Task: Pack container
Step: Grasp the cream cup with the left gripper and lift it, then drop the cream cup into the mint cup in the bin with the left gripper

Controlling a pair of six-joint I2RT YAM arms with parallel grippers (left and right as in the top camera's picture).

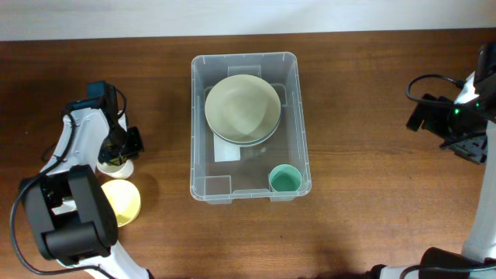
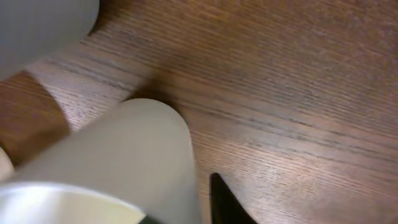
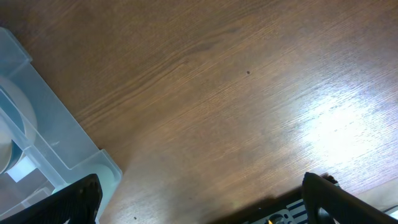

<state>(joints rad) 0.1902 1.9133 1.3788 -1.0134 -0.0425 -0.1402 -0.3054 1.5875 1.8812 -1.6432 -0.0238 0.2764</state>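
Observation:
The container (image 1: 194, 116) is a large clear bin at the table's middle. It holds stacked cream bowls (image 1: 242, 107) and a teal cup (image 1: 284, 180). Its corner shows in the right wrist view (image 3: 43, 130). My left gripper (image 1: 118, 149) is low at a white cup (image 1: 116, 166) on the table left of the bin. In the left wrist view the jaws (image 2: 183, 214) are narrow around the cup's wall (image 2: 137, 155), with one dark finger just outside it. My right gripper (image 3: 205, 211) is open and empty over bare wood right of the bin; it also shows in the overhead view (image 1: 463, 143).
A yellow cup (image 1: 122, 200) stands on the table just in front of the white cup, beside the left arm's base (image 1: 74, 217). The right arm's cable (image 1: 422, 81) loops at the far right.

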